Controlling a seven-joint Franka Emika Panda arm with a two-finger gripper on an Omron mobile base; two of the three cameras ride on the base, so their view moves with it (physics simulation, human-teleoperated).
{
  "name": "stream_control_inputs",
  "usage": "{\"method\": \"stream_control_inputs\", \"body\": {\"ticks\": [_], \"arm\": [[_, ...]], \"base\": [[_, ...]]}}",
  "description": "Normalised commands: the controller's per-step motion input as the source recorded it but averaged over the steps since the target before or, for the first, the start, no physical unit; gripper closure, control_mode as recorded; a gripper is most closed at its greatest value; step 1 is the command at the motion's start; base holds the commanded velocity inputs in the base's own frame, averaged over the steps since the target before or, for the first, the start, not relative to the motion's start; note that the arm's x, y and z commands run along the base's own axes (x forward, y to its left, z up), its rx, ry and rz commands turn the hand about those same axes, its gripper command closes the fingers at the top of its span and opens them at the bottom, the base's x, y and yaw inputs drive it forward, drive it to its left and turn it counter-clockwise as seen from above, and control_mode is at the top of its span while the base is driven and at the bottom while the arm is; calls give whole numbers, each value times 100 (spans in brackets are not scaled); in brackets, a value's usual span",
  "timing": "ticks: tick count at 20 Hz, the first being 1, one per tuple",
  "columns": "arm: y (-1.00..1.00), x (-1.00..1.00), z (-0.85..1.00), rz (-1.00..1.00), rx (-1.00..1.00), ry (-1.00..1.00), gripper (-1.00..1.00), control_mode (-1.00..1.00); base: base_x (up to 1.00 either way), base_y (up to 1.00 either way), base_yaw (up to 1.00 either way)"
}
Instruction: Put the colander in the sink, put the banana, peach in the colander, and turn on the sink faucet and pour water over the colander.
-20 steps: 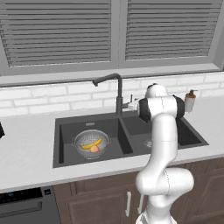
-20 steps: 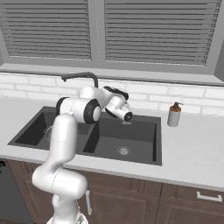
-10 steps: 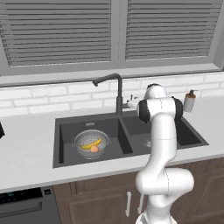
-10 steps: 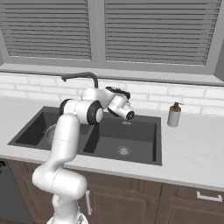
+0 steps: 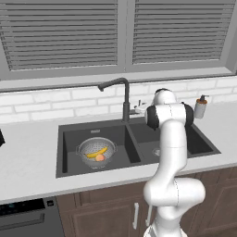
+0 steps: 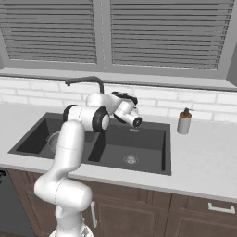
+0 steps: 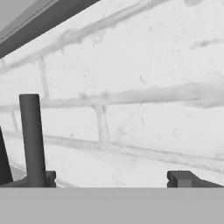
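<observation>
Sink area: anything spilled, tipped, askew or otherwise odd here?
Nothing stands out. The colander sits upright in the sink's left basin with the banana and peach inside; the faucet and soap dispenser stand upright, with no water visible.

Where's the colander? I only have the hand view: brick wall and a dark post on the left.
Observer: The colander sits in the left basin of the sink.
Operator: Fruit loaded?
Observer: Yes, the banana and the peach both lie inside it.
Operator: And that post?
Observer: Most likely the handle lever of the sink faucet. The left base view puts the open gripper close beside the faucet's base, on its right, and the spout arcs out toward the left basin.
</observation>
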Motion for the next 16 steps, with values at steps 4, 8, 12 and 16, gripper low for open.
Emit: {"method": "stream_control_inputs", "body": {"ticks": [4,8,12,16], "arm": [[-55,31,0,-10,13,0,-100,-100],[-74,26,0,-12,19,0,-100,-100],[-86,21,0,-13,18,0,-100,-100],[-83,20,0,-11,13,1,-100,-100]], "base": [[0,0,0],[0,0,0],[0,0,0],[0,0,0]]}}
